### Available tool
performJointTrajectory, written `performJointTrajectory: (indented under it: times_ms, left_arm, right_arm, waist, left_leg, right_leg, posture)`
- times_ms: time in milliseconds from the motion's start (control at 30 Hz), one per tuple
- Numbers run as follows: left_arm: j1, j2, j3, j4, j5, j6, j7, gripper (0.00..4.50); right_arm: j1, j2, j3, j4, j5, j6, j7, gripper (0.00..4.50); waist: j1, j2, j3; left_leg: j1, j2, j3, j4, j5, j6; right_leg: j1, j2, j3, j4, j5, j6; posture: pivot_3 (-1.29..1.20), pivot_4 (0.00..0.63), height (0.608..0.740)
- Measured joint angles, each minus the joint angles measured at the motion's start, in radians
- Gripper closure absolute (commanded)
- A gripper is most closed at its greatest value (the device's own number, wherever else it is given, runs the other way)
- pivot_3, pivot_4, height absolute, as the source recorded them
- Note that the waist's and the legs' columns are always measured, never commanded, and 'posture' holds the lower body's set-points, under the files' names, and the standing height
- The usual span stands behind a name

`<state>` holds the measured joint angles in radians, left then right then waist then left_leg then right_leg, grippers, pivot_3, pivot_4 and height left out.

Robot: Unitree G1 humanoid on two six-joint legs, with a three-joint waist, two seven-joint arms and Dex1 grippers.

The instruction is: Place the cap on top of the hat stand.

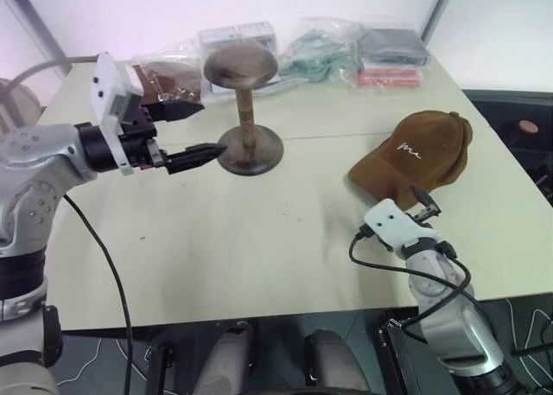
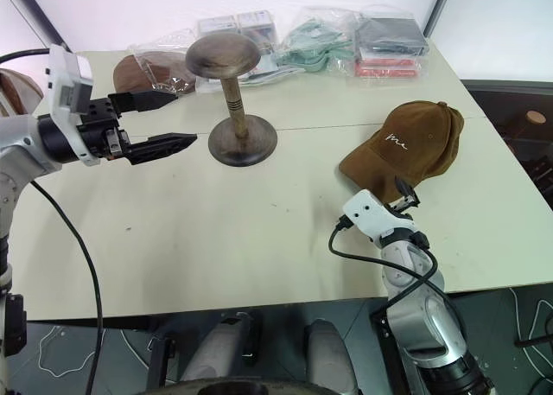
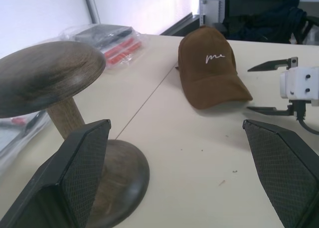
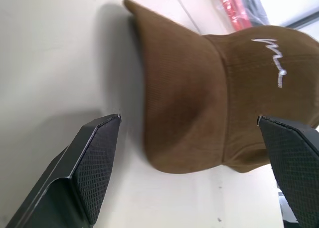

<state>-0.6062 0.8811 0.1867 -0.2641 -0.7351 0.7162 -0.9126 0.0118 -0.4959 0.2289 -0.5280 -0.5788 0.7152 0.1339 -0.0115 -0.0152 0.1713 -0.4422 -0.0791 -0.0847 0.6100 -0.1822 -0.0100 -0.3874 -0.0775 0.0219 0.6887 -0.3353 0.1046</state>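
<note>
Head view first: the cap [image 1: 417, 154] sits on the table [image 1: 259, 239] out at three o'clock, brim toward the robot. The stand [image 1: 244, 110] is upright near eleven o'clock, its base touching nothing. The left gripper [image 1: 192, 131] hangs level just beside the stand's nine o'clock side, fingers spread wide, holding nothing. The right gripper [image 1: 423, 202] is low at the cap's brim, around five o'clock.

Left wrist view: both fingers [image 3: 79, 168] splayed, the stand close beside one, cap farther off, the other gripper near its brim.

Right wrist view: jaws fully apart either side of the brim, nothing gripped, cap flat on the table.

Plastic-wrapped packages [image 1: 380, 54] lie along twelve o'clock.
</note>
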Motion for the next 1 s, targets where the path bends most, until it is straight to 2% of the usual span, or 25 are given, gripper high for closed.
performJointTrajectory:
  times_ms: [367, 500, 600, 1000]
  left_arm:
    - [-0.050, 0.000, -0.007, 0.007, 0.004, 0.010, 0.009, 0.00]
    - [-0.058, 0.000, -0.007, 0.007, 0.004, 0.016, 0.015, 0.00]
    - [-0.060, 0.000, -0.007, 0.007, 0.004, 0.017, 0.021, 0.00]
    - [-0.070, -0.025, -0.008, 0.006, 0.006, 0.015, 0.043, 0.00]
  right_arm:
    - [0.000, 0.089, 0.019, 0.075, -0.083, -0.033, -0.058, 0.03]
    - [-0.009, 0.128, 0.017, 0.117, -0.101, -0.046, -0.095, 0.03]
    - [-0.021, 0.135, 0.016, 0.141, -0.106, -0.047, -0.103, 0.03]
    - [-0.050, 0.116, -0.011, 0.202, -0.117, -0.082, -0.117, 0.03]
  waist:
    - [-0.002, -0.003, -0.002]
    - [-0.002, -0.004, -0.003]
    - [-0.001, -0.005, -0.003]
    - [0.005, -0.005, -0.003]
  left_leg:
    - [0.002, 0.000, 0.000, 0.001, 0.000, 0.000]
    - [0.011, 0.000, 0.000, 0.000, 0.000, 0.000]
    - [0.018, 0.000, 0.000, -0.001, -0.001, 0.001]
    - [0.018, 0.000, 0.000, -0.001, -0.001, 0.001]
  right_leg:
    - [0.002, 0.000, 0.000, 0.001, 0.000, 0.000]
    - [0.012, 0.000, 0.000, -0.001, 0.000, 0.000]
    - [0.015, 0.000, 0.000, -0.004, 0.000, 0.000]
    - [0.015, -0.001, -0.001, -0.004, 0.000, 0.000]
  posture:
    - [0.00, 0.150, 0.740]
    - [0.00, 0.150, 0.740]
    - [0.00, 0.150, 0.740]
    - [0.00, 0.150, 0.740]
